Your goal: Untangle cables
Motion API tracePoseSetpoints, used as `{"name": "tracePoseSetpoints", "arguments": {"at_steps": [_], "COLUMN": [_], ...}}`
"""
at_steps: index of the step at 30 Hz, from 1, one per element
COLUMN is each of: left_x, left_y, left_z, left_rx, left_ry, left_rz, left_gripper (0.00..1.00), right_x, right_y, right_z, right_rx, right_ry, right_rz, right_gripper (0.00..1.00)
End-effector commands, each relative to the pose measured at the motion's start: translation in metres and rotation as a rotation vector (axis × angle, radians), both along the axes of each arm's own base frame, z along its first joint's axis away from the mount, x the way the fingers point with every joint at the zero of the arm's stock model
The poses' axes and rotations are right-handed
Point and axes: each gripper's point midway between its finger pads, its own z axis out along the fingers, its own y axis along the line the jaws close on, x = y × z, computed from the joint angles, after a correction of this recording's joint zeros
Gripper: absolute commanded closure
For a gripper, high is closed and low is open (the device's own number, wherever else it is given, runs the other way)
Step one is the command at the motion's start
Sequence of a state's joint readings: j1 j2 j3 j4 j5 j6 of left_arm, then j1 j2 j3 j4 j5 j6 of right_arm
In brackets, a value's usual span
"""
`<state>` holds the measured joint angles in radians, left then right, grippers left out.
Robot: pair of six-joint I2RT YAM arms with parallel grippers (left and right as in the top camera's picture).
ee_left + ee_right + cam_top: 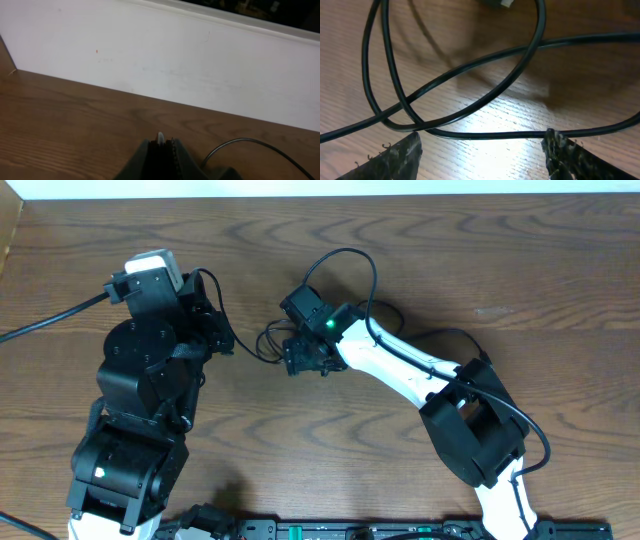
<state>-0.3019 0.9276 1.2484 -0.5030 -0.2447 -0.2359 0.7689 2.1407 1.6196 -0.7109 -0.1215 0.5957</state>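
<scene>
Cables [485,134]: thin, light, floppy, looped mid desk [420,240].
Hold: probably near the crossing.
Right claw [482,142]: wide open, empty.
Left claw [161,141]: pinched shut.

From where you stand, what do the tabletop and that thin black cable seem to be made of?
Tabletop: probably wood or a wood-look veneer, brown with flowing grain lines and a soft sheen under the light; I cannot tell which. Black cable: likely a plastic or rubber jacket, smooth and slightly glossy, bending in easy loops.
</scene>
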Motion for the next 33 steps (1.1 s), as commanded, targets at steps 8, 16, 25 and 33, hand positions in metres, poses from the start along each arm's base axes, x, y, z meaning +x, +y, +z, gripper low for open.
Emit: {"name": "tracePoseSetpoints", "arguments": {"at_steps": [8,16,25,33], "left_x": [-0.002,-0.003,-0.001,-0.001], "left_y": [0.001,0.000,-0.002,-0.002], "left_z": [0.005,0.000,-0.001,-0.001], "left_rx": [-0.013,-0.008,-0.010,-0.010], "left_ry": [-0.016,0.006,0.011,0.011], "left_rz": [-0.001,-0.010,-0.020,-0.019], "left_gripper": [0.88,0.88,0.88,0.88], "right_x": [0.011,0.030,0.027,0.024], "right_y": [-0.008,-0.009,-0.015,-0.015], "right_z": [-0.004,0.002,-0.024,-0.034], "right_rx": [-0.052,0.005,-0.051,-0.053], "right_ry": [-0.056,-0.073,-0.043,-0.015], "right_rz": [-0.066,-0.141,-0.156,-0.165], "right_gripper": [0.25,0.25,0.26,0.45]}}
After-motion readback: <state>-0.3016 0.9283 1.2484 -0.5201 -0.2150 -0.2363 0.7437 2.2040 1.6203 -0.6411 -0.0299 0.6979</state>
